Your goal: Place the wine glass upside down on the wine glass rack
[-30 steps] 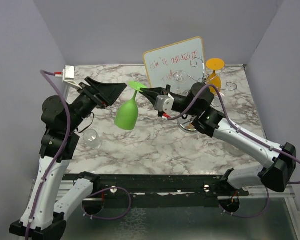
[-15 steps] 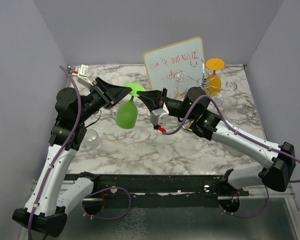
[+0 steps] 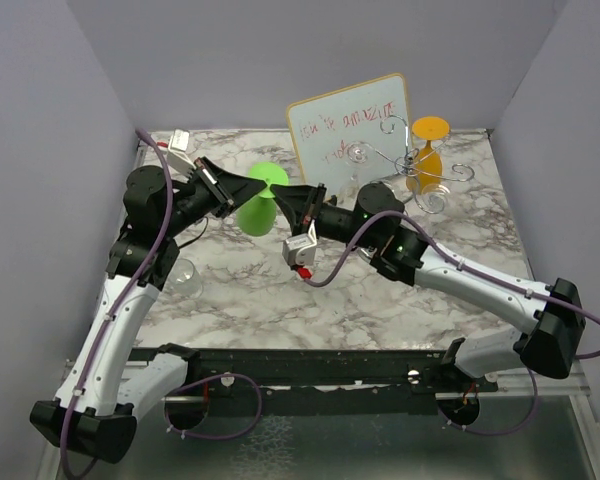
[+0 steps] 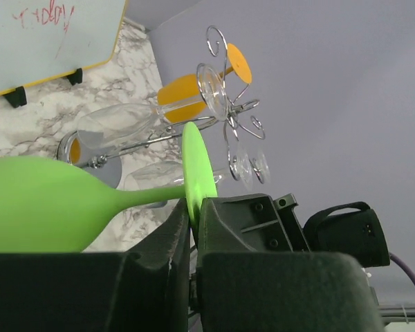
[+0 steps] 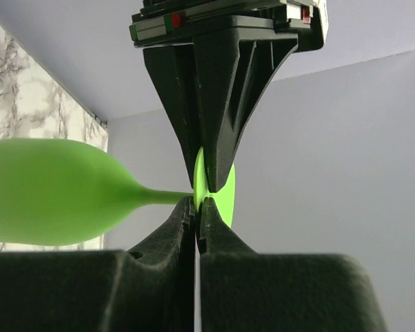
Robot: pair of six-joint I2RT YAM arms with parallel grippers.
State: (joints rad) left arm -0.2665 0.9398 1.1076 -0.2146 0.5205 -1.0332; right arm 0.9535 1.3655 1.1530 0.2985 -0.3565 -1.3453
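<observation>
The green wine glass (image 3: 256, 212) hangs in the air over the middle of the table, its round foot (image 3: 268, 177) uppermost. My left gripper (image 3: 248, 188) is shut on the foot's rim from the left. My right gripper (image 3: 279, 192) is shut on the same foot from the right. In the left wrist view the wine glass (image 4: 48, 204) lies sideways, foot pinched in the left gripper (image 4: 194, 207). The right wrist view shows the right gripper (image 5: 197, 204) clamping the foot's lower edge, the other fingers (image 5: 218, 138) above. The silver wine glass rack (image 3: 395, 152) stands at the back right.
An orange glass (image 3: 427, 160) and clear glasses (image 3: 358, 153) hang on the rack. A tilted whiteboard (image 3: 330, 118) with red writing stands behind it. A small clear glass (image 3: 185, 278) sits on the marble table (image 3: 280, 290) near the left arm. Purple walls close three sides.
The left gripper has moved in from the left and shut on the glass's foot. The right arm has carried the glass a little left and lower, and the bowl has swung further under the foot.
</observation>
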